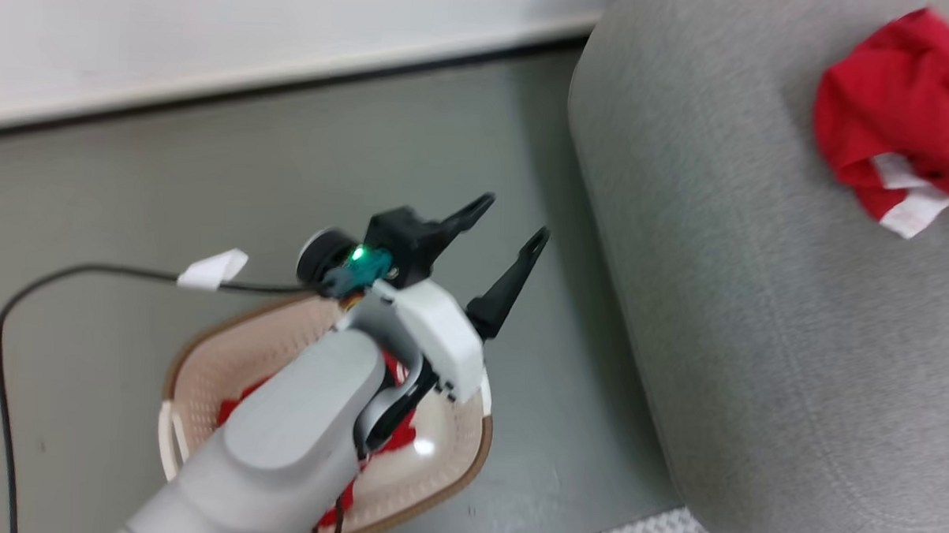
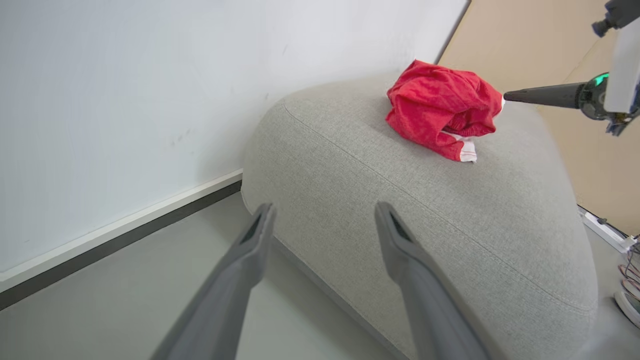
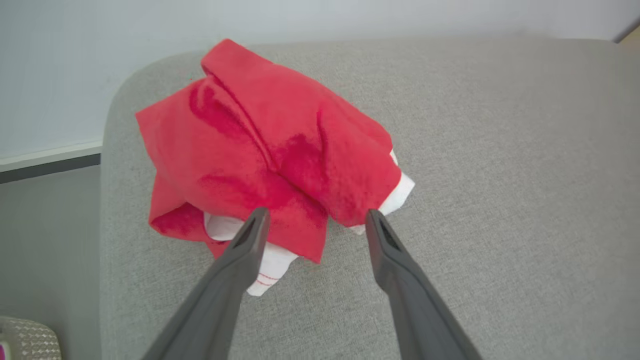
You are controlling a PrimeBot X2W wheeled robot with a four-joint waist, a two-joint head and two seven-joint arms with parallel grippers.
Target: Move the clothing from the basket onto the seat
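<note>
Both pincers spread and empty: right gripper [image 3: 316, 214] right by crumpled red garment [image 3: 270, 150] lying on grey seat [image 3: 500, 175], left gripper [image 1: 514, 218] near basket [image 1: 202, 383] with more red clothing [image 1: 237, 410] inside.

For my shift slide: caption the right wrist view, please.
Open right gripper facing a crumpled red garment lying on the grey sofa.

A: Head cam?
B: High, pitched down: floor [image 1: 288, 173], basket [image 1: 202, 375] lower left, seat [image 1: 757, 308] right.
A: Wrists?
B: Left sits low off the seat corner, facing the wall [image 2: 150, 75]. Right hangs close over the clothing [image 3: 280, 150]. All three share it.
</note>
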